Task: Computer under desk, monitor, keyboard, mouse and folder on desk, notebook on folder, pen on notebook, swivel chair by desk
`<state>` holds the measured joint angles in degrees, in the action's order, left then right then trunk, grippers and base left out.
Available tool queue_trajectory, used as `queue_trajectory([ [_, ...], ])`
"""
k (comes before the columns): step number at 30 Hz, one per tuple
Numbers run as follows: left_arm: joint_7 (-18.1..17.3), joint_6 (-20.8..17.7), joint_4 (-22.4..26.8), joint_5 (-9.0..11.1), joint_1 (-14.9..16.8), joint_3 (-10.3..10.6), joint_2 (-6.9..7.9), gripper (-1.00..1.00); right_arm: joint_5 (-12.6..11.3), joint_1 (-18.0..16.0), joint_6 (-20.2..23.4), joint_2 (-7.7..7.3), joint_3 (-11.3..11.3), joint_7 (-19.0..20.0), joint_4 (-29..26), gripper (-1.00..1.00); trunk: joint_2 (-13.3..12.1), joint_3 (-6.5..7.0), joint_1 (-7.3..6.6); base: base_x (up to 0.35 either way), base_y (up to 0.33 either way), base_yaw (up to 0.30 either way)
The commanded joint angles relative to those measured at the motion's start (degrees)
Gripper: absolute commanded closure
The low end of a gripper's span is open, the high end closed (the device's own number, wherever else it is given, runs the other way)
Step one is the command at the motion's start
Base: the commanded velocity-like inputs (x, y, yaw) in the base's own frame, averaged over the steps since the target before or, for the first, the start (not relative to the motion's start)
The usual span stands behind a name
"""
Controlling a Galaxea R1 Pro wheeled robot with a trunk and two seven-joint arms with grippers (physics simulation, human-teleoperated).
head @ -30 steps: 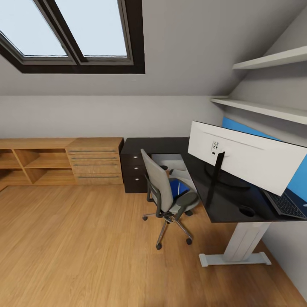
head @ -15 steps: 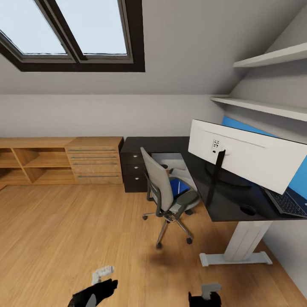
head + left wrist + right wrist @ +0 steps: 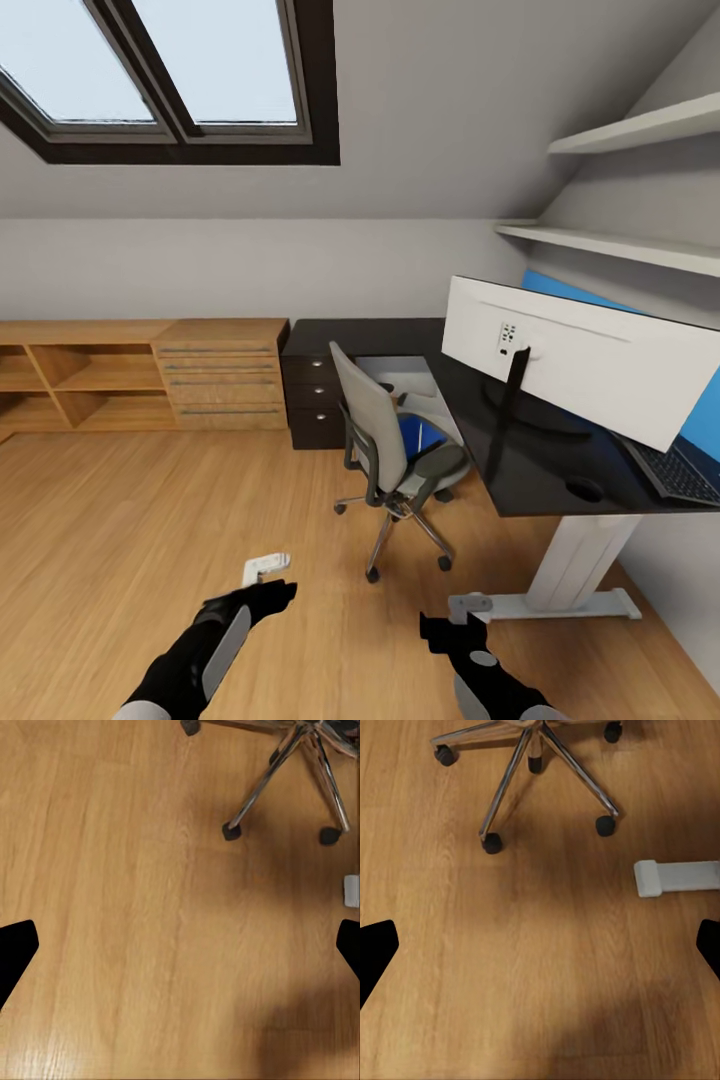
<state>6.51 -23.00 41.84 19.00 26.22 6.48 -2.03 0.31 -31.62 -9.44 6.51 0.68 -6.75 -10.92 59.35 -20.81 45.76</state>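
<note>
The swivel chair [image 3: 385, 450] stands on the wood floor beside the black-topped desk [image 3: 520, 465], turned toward it. The blue folder [image 3: 416, 437] lies on its seat. On the desk the monitor [image 3: 585, 365] shows its white back, and the keyboard [image 3: 685, 472] lies behind it at the right edge. The mouse lies near the desk's front edge, notebook and pen are out of view, and I cannot make out the computer. My left gripper [image 3: 265, 568] [image 3: 180, 949] and right gripper [image 3: 469, 604] [image 3: 540, 952] hang open and empty over the floor short of the chair, whose chrome base [image 3: 289, 765] [image 3: 529, 765] lies ahead.
The desk's white pedestal foot [image 3: 545, 605] [image 3: 679, 877] [image 3: 351, 890] rests on the floor just right of my right gripper. Light wooden low shelving [image 3: 140, 375] and a dark drawer unit [image 3: 315, 395] line the back wall. Wall shelves [image 3: 620, 250] hang above the desk under the sloped ceiling.
Both arms have come up into the head view from its lower edge and reached forward toward the chair. Chair, desk and monitor have stayed put.
</note>
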Motion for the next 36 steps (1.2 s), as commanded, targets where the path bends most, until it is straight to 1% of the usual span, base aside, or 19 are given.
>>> queue_trajectory([
  [1, 0.55, -0.06, 0.38, 0.6, 0.03, 0.35, 0.01, -1.0, 0.01, -0.06, -0.18, 0.03, 0.09, -0.26, 0.07, -1.0, 0.46, -0.25, 0.23, 0.0, 0.0, 0.0],
  [3, 0.66, 0.74, 1.52, 0.6, 0.0, 0.71, -0.17, -1.0, 0.05, -0.08, -0.25, 0.05, 0.18, -0.41, 0.07, -1.0, 1.26, -0.61, 0.67, 0.0, 0.0, 0.0],
  [4, 0.73, 2.25, 4.18, 0.6, -0.67, 0.98, -0.33, -1.0, 0.12, -0.1, -0.34, 0.03, 0.28, -0.78, -0.3, -1.0, 1.67, -0.79, 0.89, 0.0, 0.0, 0.0],
  [7, 0.76, 2.94, 9.03, 0.6, -2.79, 1.09, -0.39, -1.0, 0.15, -0.09, -0.33, -0.04, 0.27, -1.0, -2.03, -1.0, 2.87, -1.33, 1.55, 0.0, 0.0, 0.0],
  [11, 1.12, 3.1, 21.12, 0.5, -9.14, 1.19, -0.17, -1.0, 0.2, -0.04, 0.06, -0.1, 0.22, -1.12, -5.79, -1.0, 4.47, -2.05, 2.43, 0.0, 0.0, 0.0],
  [12, 1.25, 2.93, 25.53, 0.47, -11.46, 1.18, 0.01, -1.0, 0.18, -0.02, 0.15, -0.12, 0.21, -1.13, -6.58, -1.0, 4.87, -2.23, 2.65, 0.0, 0.0, 0.0],
  [14, 1.4, 1.63, 33.74, 0.45, -15.31, 1.18, 0.91, -1.0, 0.15, 0.16, 0.26, -0.09, 0.2, -1.15, -8.83, -1.0, 5.68, -2.59, 3.09, 0.0, 0.0, 0.0],
  [15, 1.44, 1.05, 35.58, 0.46, -16.12, 1.18, 1.24, -1.0, 0.15, 0.26, 0.3, -0.07, 0.2, -1.15, -9.87, -1.0, 6.08, -2.77, 3.3, 0.0, 0.0, 0.0],
  [16, 1.52, -0.97, 40.42, 0.49, -18.24, 1.2, 2.2, -1.0, 0.1, 1.32, 1.06, 0.0, 0.2, -1.16, -14.35, -1.0, 6.48, -2.95, 3.52, 0.0, 0.0, 0.0],
  [17, 1.73, -2.1, 42.72, 0.46, -19.32, 1.26, 2.58, -1.0, 0.11, 3.07, 2.72, 0.06, 0.2, -1.16, -18.42, -1.0, 6.88, -3.13, 3.74, 0.0, 0.0, 0.0],
  [18, 2.58, -3.27, 44.73, 0.48, -20.29, 1.3, 2.99, -1.0, 0.12, 7.18, 7.72, 0.15, 0.24, -1.16, -26.21, -1.0, 7.28, -3.3, 3.96, 0.0, 0.0, 0.0],
  [19, 3.36, -3.75, 45.49, 0.49, -20.65, 1.32, 3.15, -1.0, 0.11, 10.2, 12.56, 0.19, 0.26, -1.16, -32.46, -1.0, 7.68, -3.48, 4.18, 0.0, 0.0, 0.0],
  [20, 3.74, -3.92, 45.76, 0.5, -20.78, 1.32, 3.2, -1.0, 0.09, 11.6, 15.2, 0.2, 0.27, -1.18, -35.62, -1.0, 8.08, -3.66, 4.4, 0.0, 0.0, 0.0],
  [21, 4.39, -4.16, 46.15, 0.5, -20.97, 1.35, 3.27, -1.0, 0.08, 13.99, 20.44, 0.22, 0.27, -1.19, -41.46, -1.0, 8.48, -3.84, 4.62, 0.0, 0.0, 0.0],
  [25, 6.43, -4.49, 46.62, 0.51, -21.21, 2.36, 3.21, -1.0, 0.03, 17.34, 31.06, 0.09, 0.09, -1.15, -50.72, -1.0, 10.09, -4.56, 5.5, 0.0, 0.0, 0.0],
  [28, 9.62, -4.53, 46.69, 0.53, -21.27, 4.39, 3.24, -1.0, 0.01, 18.14, 33.65, -0.03, -0.14, -1.16, -50.78, -1.0, 11.29, -5.1, 6.16, 0.0, 0.0, 0.0],
  [29, 12.32, -4.45, 46.65, 0.6, -21.28, 5.73, 3.25, -1.0, -0.03, 18.33, 33.93, 0.0, -0.14, -1.16, -49.49, -1.0, 11.69, -5.28, 6.38, 0.0, 0.0, 0.0],
  [33, 16.63, -4.2, 46.57, 0.67, -21.3, 8.55, 3.25, -1.0, 0.04, 18.48, 33.0, 0.18, 0.27, -1.16, -48.56, -1.0, 13.3, -6.0, 7.26, 0.0, 0.0, 0.0],
  [36, 17.97, -4.11, 46.52, 0.68, -21.3, 10.25, 3.31, -1.0, 0.05, 18.51, 30.82, 0.18, 0.37, -1.12, -48.19, -1.0, 14.5, -6.54, 7.92, 0.0, 0.0, 0.0],
])
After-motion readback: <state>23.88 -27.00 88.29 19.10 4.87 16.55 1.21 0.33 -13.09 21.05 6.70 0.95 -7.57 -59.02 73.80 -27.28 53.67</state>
